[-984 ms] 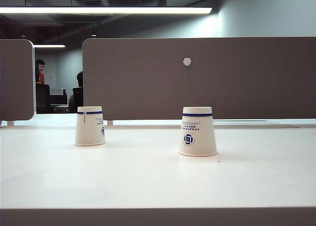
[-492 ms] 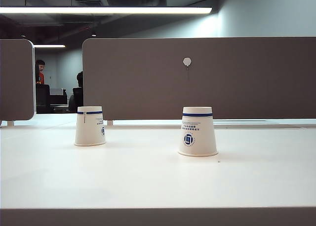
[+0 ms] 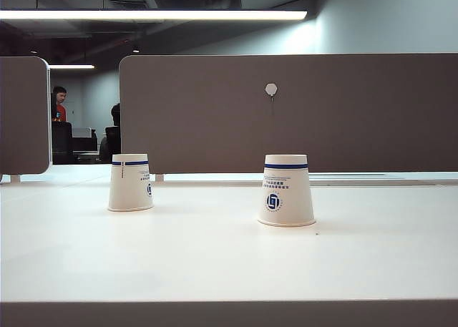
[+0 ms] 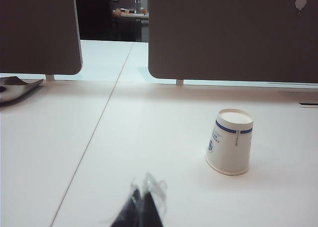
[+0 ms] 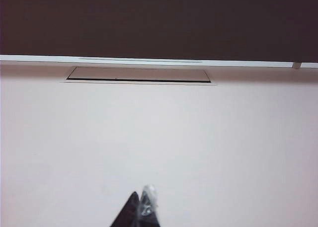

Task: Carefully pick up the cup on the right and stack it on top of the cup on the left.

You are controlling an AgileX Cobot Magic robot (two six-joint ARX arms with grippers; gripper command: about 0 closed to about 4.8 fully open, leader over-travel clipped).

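Left wrist view, my left tool (image 4: 141,199) pressed together, left cup (image 4: 229,141) ahead on counter (image 4: 124,137), right tool (image 5: 140,204) together, no cup before it.

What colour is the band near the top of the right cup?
Blue, on a white cup; the exterior view shows it best.

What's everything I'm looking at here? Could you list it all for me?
Paper cups: two, white with a blue band, both upside down on the table; left cup farther back, right cup nearer, apart.
Table: one, white.
Divider panels: two, grey-brown, behind the table; wide panel, narrow panel at left.
Cable hatch: one, grey, set in the tabletop.
People: two, far background; one in red.
Left gripper: black, shut, short of the left cup.
Right gripper: black, shut, over bare table.
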